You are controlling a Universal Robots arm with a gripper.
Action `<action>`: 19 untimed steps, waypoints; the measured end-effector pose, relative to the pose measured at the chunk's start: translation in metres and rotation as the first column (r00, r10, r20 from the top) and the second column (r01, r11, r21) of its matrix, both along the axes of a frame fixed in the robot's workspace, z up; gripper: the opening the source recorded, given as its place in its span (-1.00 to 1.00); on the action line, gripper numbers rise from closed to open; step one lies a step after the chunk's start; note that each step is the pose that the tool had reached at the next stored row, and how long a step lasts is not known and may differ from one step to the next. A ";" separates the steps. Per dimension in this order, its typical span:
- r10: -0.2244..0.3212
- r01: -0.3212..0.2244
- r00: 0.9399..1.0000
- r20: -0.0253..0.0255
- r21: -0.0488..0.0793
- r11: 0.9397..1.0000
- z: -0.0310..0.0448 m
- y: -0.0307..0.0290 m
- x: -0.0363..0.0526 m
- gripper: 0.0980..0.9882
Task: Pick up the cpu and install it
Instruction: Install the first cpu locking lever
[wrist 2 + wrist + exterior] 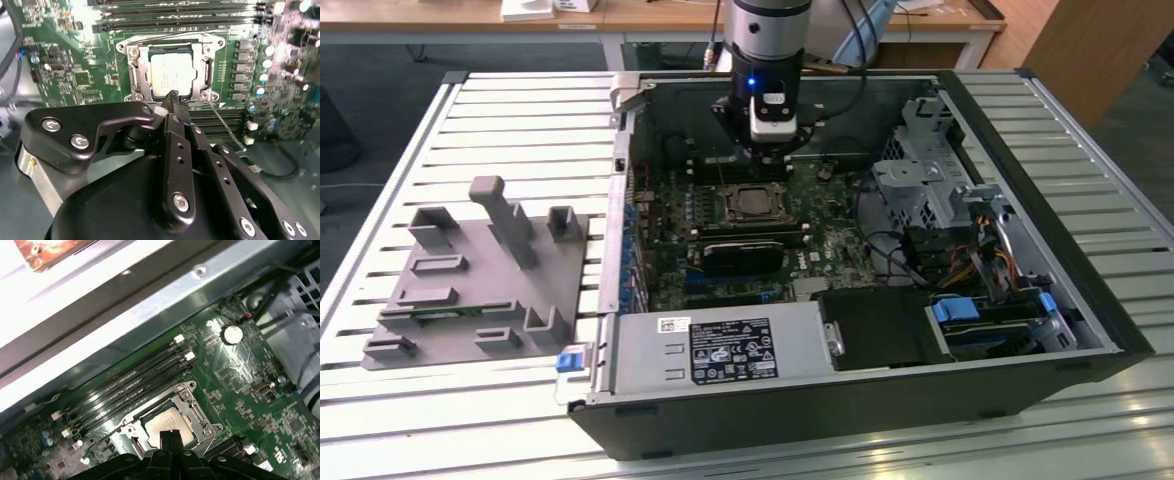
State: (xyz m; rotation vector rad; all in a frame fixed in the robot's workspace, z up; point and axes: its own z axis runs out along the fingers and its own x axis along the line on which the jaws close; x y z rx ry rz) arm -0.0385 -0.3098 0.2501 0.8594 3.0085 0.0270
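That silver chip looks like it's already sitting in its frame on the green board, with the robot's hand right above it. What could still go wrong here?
The hand, fingers together, hangs right at the edge of the cpu. A small sideways drift could perhaps scrape it or nudge it askew in the socket frame. The memory slots beside the socket and the thin lever wire lie close by, so the hand's wide black body could catch them when it moves.

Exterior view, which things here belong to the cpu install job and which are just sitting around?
Part of the job:
- cpu, sitting in the motherboard socket
- gripper, fingers together, holding nothing, just above the cpu
- computer case, lying open

Just lying about:
- grey plastic tray beside the case, on the exterior view's left
- slatted table
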 end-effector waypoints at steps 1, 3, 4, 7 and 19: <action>0.018 -0.018 1.000 0.000 0.000 1.000 0.0000 0.0000 0.0000 -0.98; 0.053 -0.053 0.999 0.000 0.000 0.999 0.0000 0.0000 0.0000 -0.98; 0.069 -0.069 0.998 0.000 0.000 0.998 -0.0001 0.0000 0.0000 -0.98; 0.114 -0.114 0.993 0.000 0.000 0.993 -0.0001 0.0000 0.0000 -0.98; 0.270 -0.270 0.963 0.000 0.000 0.963 -0.0002 0.0000 0.0000 -0.98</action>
